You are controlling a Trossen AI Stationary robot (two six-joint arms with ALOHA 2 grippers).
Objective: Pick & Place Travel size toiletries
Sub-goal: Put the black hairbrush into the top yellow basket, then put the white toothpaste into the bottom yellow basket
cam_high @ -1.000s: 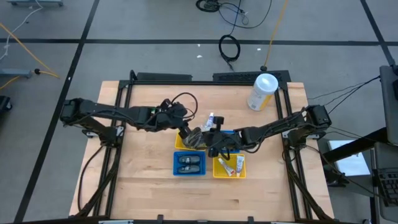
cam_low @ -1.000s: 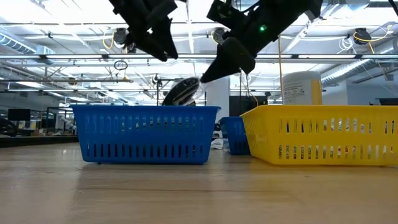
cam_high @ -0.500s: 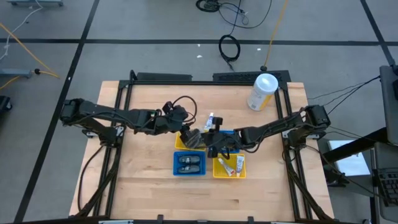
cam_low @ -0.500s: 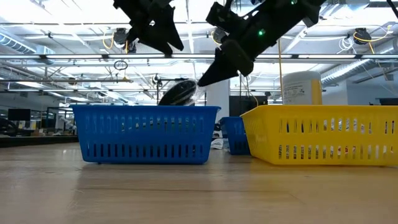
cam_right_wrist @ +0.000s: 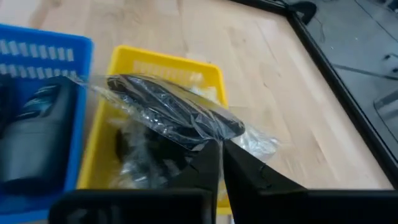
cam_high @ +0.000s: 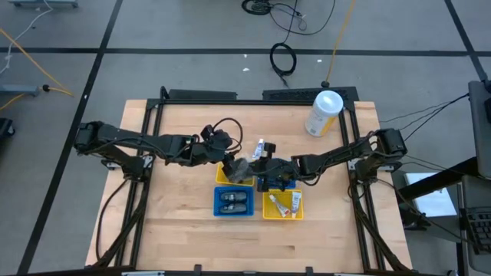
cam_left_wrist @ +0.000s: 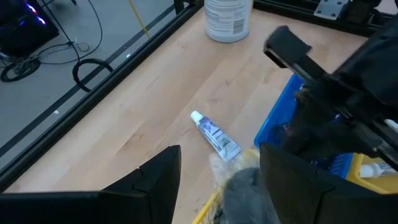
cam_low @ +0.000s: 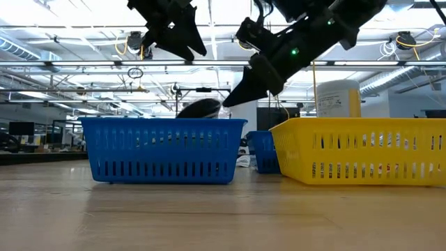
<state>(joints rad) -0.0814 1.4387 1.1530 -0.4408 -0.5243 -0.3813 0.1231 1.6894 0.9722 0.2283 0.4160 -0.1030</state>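
A: High view: how much is sorted?

B: Bottles (cam_high: 233, 202) lie in the blue tray (cam_high: 218, 208), tubes (cam_high: 295, 202) in a yellow one (cam_high: 268, 211). One tube (cam_left_wrist: 215, 135) remains on the table (cam_high: 176, 222).

A: The grippers?

B: Right gripper (cam_right_wrist: 220, 163) pinches a wrapped packet (cam_right_wrist: 166, 109) above the rear yellow tray (cam_right_wrist: 161, 60); left gripper (cam_left_wrist: 219, 167) hovers beside, fingers spread.

The setting is an industrial robotics lab or workshop. A wooden table (cam_high: 184, 207) in a black metal frame (cam_high: 253, 97) stands on a grey concrete floor (cam_high: 192, 31) marked with dark lines, with loose cables (cam_high: 282, 57) lying on it. The low view shows ceiling trusses (cam_low: 83, 64), pipework and distant workstations with monitors (cam_low: 17, 129).
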